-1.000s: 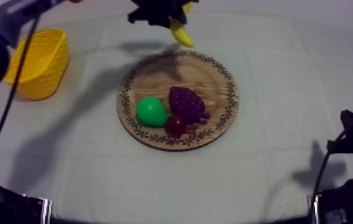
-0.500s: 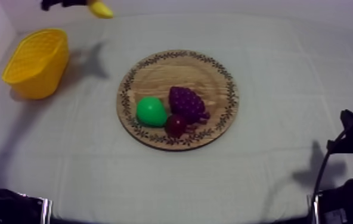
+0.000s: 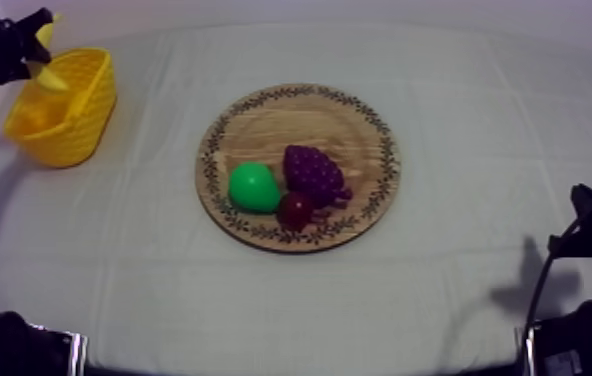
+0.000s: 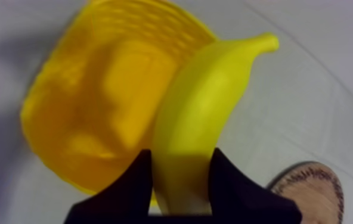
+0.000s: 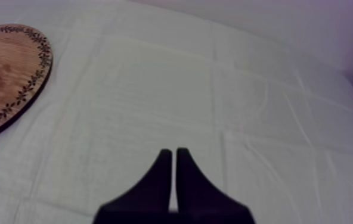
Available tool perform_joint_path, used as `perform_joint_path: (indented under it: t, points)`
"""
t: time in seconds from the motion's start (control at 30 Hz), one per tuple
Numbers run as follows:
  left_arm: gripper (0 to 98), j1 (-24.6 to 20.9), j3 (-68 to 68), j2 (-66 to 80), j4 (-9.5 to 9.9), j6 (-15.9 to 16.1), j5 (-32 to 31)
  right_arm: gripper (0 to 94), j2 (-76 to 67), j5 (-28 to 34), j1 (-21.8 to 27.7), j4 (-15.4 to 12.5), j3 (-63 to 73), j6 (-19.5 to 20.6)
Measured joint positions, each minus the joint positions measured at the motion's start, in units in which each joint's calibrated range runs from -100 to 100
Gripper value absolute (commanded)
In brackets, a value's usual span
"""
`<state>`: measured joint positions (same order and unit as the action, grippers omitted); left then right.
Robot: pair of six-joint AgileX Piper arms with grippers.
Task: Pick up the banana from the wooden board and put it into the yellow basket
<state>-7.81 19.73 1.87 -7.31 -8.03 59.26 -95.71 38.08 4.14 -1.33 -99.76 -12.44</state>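
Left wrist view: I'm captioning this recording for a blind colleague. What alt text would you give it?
The left tool is shut on a yellow banana and holds it above the open yellow basket, near its rim. The basket stands on the grey-white cloth, and an edge of the wooden board lies beyond the banana.

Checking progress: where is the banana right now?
The banana hangs over the yellow basket at the top view's far left, between the jaws of the left gripper.

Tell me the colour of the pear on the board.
The pear is bright green, seen best in the top view, on the wooden board.
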Motion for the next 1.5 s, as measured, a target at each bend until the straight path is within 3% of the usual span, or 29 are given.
perform_joint_path:
  t: [0.2,0.5,0.77,0.87,1.23,1.5]
  points:
    - [36.6,-3.92,-0.26,-3.55,0.18,2.18,-1.30,0.6,0.00,0.00,0.00,0.00,0.00,0.00]
    - [39.8,-3.73,-0.69,-11.24,-0.14,5.08,-5.21,0.6,0.00,0.00,0.00,0.00,0.00,0.00]
    - [55.7,-1.90,-0.51,-13.56,0.16,5.30,-7.95,0.6,0.00,0.00,0.00,0.00,0.00,0.00]
    - [50.7,-1.53,-0.45,-13.61,0.16,5.50,-8.62,0.6,0.00,0.00,0.00,0.00,0.00,0.00]
    - [15.7,0.07,1.91,-9.39,-0.08,7.25,-10.38,0.6,0.00,0.00,0.00,0.00,0.00,-0.03]
    - [10.8,3.75,9.49,0.52,-1.24,11.68,-15.11,0.6,0.00,-0.19,0.00,0.00,0.00,-0.03]
